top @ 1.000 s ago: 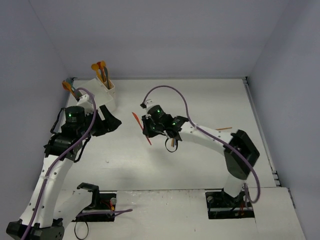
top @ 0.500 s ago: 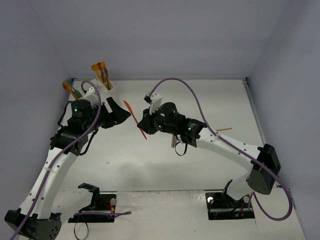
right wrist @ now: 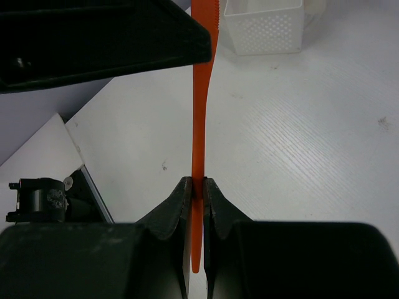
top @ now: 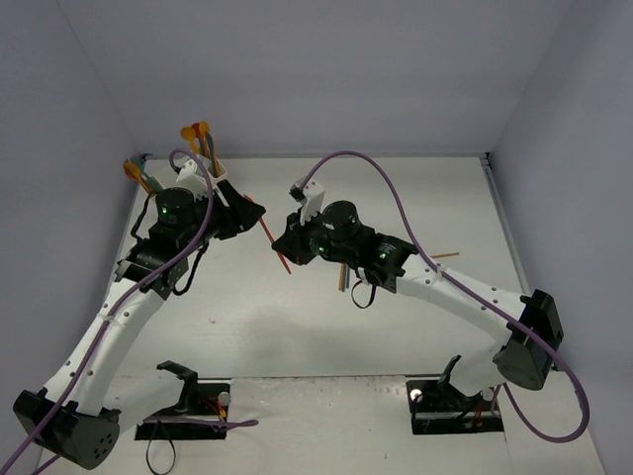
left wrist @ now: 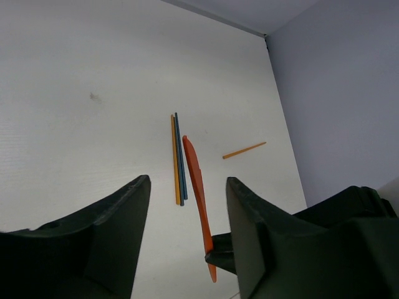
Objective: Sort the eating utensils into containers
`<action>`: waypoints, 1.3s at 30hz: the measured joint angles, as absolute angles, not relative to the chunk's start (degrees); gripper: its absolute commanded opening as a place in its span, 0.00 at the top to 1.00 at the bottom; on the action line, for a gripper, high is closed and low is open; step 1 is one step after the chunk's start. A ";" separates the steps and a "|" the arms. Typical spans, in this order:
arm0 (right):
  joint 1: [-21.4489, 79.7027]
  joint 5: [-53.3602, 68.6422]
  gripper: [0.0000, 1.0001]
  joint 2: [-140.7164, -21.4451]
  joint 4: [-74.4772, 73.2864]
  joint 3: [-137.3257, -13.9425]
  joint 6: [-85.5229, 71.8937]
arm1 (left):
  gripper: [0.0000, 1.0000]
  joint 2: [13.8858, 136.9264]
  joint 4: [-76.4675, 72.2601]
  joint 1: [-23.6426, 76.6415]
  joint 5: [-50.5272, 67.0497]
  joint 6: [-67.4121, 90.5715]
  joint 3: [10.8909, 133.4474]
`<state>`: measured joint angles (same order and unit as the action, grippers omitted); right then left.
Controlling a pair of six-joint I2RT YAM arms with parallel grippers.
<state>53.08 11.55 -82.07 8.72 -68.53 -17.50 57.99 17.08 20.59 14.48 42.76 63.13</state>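
Note:
My right gripper [top: 284, 245] [right wrist: 196, 182] is shut on the handle of an orange-red plastic knife [top: 269, 236] [right wrist: 199, 118] and holds it above the table, blade towards the left arm. My left gripper [top: 245, 211] [left wrist: 187, 187] is open, and the knife [left wrist: 195, 177] stands between its jaws without touching them. The white containers [top: 219, 176] stand at the far left, partly hidden by the left arm, with orange and teal utensils [top: 195, 133] upright in them. One white bin [right wrist: 265, 28] shows in the right wrist view.
A thin orange stick and a thin blue stick [left wrist: 178, 159] [top: 342, 279] lie side by side on the table under the right arm. Another orange stick [left wrist: 244, 150] [top: 443, 255] lies further right. Walls close the table on three sides.
The right arm has lifted the knife higher. The left gripper has swung right, away from the bins, until its open jaws stand around the blade.

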 measured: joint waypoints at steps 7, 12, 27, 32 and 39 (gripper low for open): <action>53.08 11.88 1.00 -82.04 8.81 -67.95 -17.48 | 0.91 60.79 13.97 22.87 13.37 43.36 63.12; 53.08 11.85 0.84 -82.04 9.08 -67.92 -17.46 | 1.00 61.25 12.33 23.60 12.53 43.44 63.11; 51.42 9.08 0.38 -79.29 8.99 -63.99 -16.75 | 1.00 69.61 8.93 18.71 8.67 31.61 70.71; 47.70 8.24 0.38 -75.39 8.06 -60.04 -16.80 | 1.00 78.26 4.64 8.93 8.11 26.29 78.07; 43.26 7.93 0.38 -71.56 5.99 -56.72 -16.40 | 1.00 92.16 -2.89 4.32 5.49 19.80 87.86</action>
